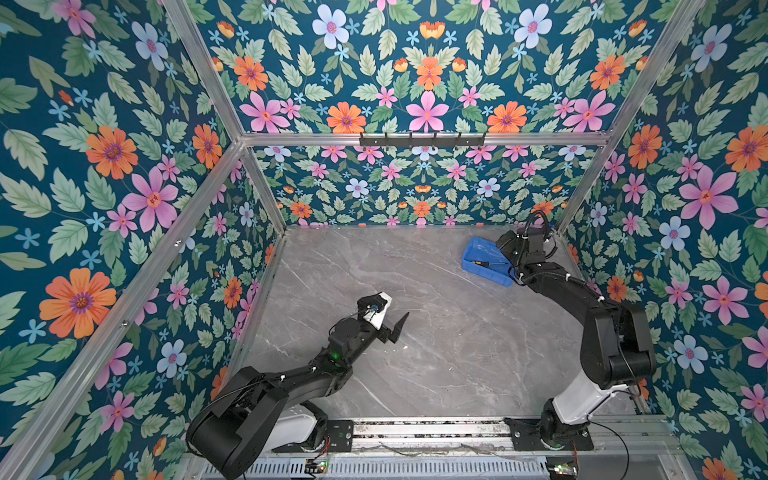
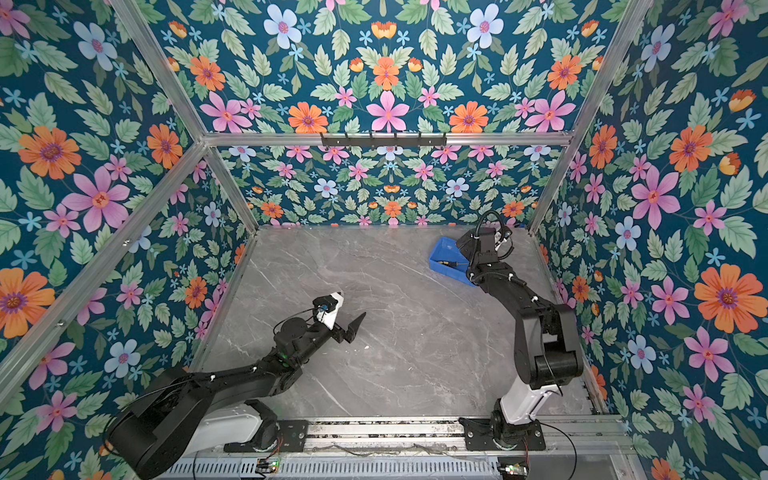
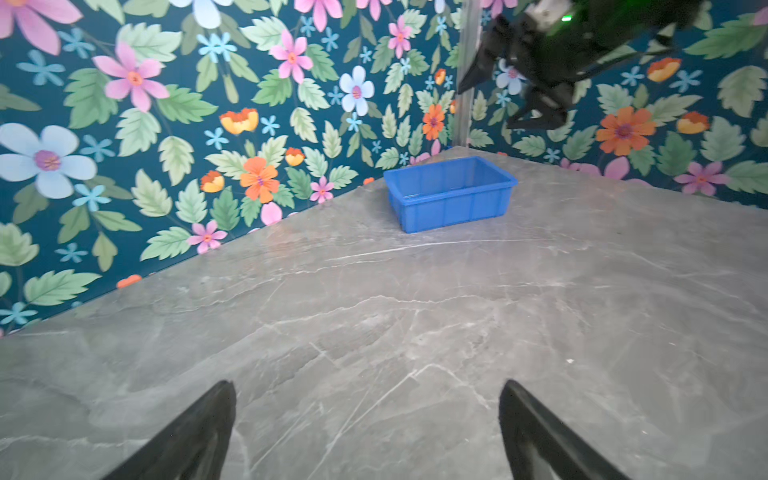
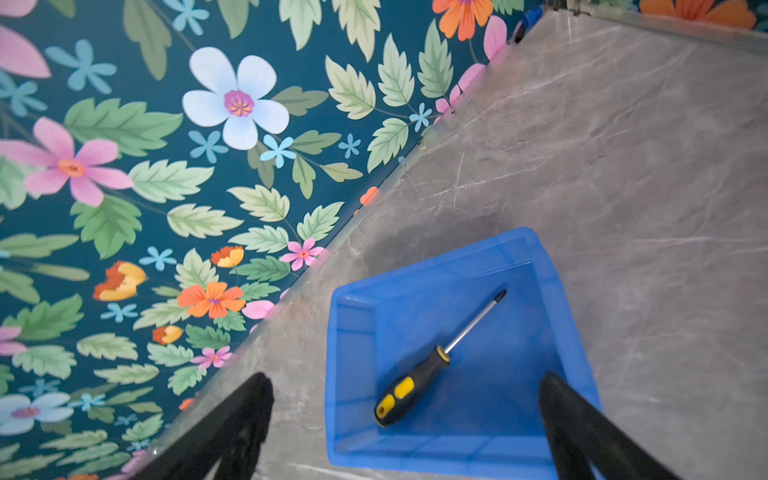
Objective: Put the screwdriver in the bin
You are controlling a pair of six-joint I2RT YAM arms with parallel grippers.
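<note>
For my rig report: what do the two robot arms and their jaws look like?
The left arm and the right arm are matt black, each with a white segment near the base. Black cables run along them, fastened by white ties; a ribbed black hose loops at the right wrist. The left wrist carries a white camera housing. The jaws are black, pointed wedges.

In both top views, at the right of the frame, the right arm covers the right end of the bin, and the screwdriver inside is too small for detail. In the left wrist view the bin's near wall hides its floor. In the right wrist view the fingers of the right tool run off the picture's edge.
</note>
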